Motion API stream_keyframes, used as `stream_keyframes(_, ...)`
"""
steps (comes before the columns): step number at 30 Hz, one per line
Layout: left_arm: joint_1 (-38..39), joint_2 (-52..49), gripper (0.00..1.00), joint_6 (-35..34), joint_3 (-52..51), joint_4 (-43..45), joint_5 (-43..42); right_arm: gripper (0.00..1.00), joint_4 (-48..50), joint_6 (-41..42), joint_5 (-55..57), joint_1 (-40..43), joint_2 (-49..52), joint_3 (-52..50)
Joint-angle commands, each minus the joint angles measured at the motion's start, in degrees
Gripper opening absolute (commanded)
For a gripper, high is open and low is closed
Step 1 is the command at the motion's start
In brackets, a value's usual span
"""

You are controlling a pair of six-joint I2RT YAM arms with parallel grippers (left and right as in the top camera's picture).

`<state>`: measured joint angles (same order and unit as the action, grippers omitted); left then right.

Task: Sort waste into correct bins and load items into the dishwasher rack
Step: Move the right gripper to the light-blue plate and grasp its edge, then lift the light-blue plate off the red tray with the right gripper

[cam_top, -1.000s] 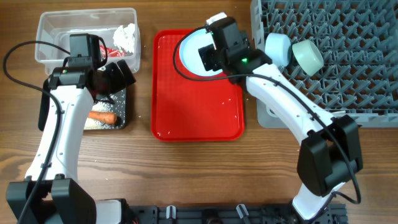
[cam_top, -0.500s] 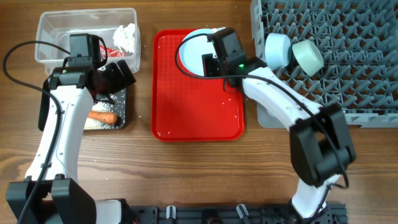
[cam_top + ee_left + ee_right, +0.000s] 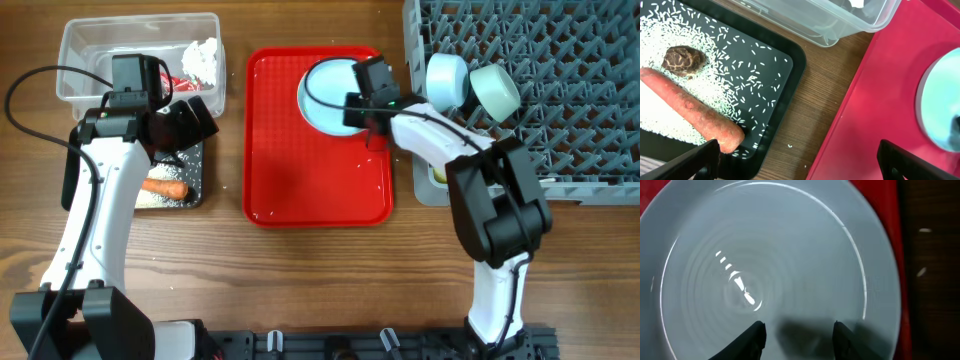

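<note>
A pale blue plate (image 3: 325, 92) (image 3: 770, 270) lies at the back right of the red tray (image 3: 310, 170). My right gripper (image 3: 362, 100) (image 3: 797, 327) is over the plate's right part, fingers partly apart, with only the plate's face showing between them. My left gripper (image 3: 190, 122) (image 3: 797, 160) hangs wide open and holds nothing, over the gap between the black tray (image 3: 195, 192) and the red tray. On the black tray lie a carrot (image 3: 695, 117), a brown lump (image 3: 682, 60) and rice (image 3: 730, 80). The clear tub (image 3: 100, 50) holds tissue (image 3: 203, 58) and a red wrapper (image 3: 180, 82).
The grey dishwasher rack (image 3: 530, 90) fills the back right, with a white bowl (image 3: 447, 80) and a mint-green bowl (image 3: 495, 90) standing in its left part. A few rice grains lie on the wood (image 3: 790, 146) between the black tray and the red tray.
My right gripper has moved down onto the plate and its fingers have narrowed. The plate has shifted a little to the right. The left arm has not moved.
</note>
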<state>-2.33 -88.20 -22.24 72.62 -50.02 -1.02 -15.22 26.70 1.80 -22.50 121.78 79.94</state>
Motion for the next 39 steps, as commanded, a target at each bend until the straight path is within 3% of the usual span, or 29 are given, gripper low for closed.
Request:
stream_keyframes(1,-0.15,0.44,1.00,-0.74,0.57,0.02,-0.44,0.44,-1.38,1.86,-3.58,1.33,1.75,-0.68)
stream_keyframes(6,-0.15,0.44,1.00,-0.74,0.57,0.02,-0.44,0.42,-1.86,-4.61,-8.81,1.29,1.73,-0.66)
stream_keyframes(11,-0.15,0.44,1.00,-0.74,0.57,0.02,-0.44,0.43,-8.85,-7.04,-9.53,1.36,0.17,0.48)
stream_keyframes(18,-0.15,0.44,1.00,-0.74,0.57,0.02,-0.44,0.61,-16.52,-5.31,-8.15,1.53,-11.23,2.23)
stream_keyframes(23,-0.15,0.44,1.00,-0.74,0.57,0.02,-0.44,0.63,-18.91,-4.07,-7.23,1.51,-11.58,1.77)
stream_keyframes(33,-0.15,0.44,1.00,-0.74,0.57,0.02,-0.44,0.45,-25.22,0.48,-7.87,1.40,-6.38,0.07)
stream_keyframes(39,-0.15,0.44,1.00,-0.74,0.57,0.02,-0.44,0.40,-26.47,1.14,-7.50,1.11,-6.21,-0.04)
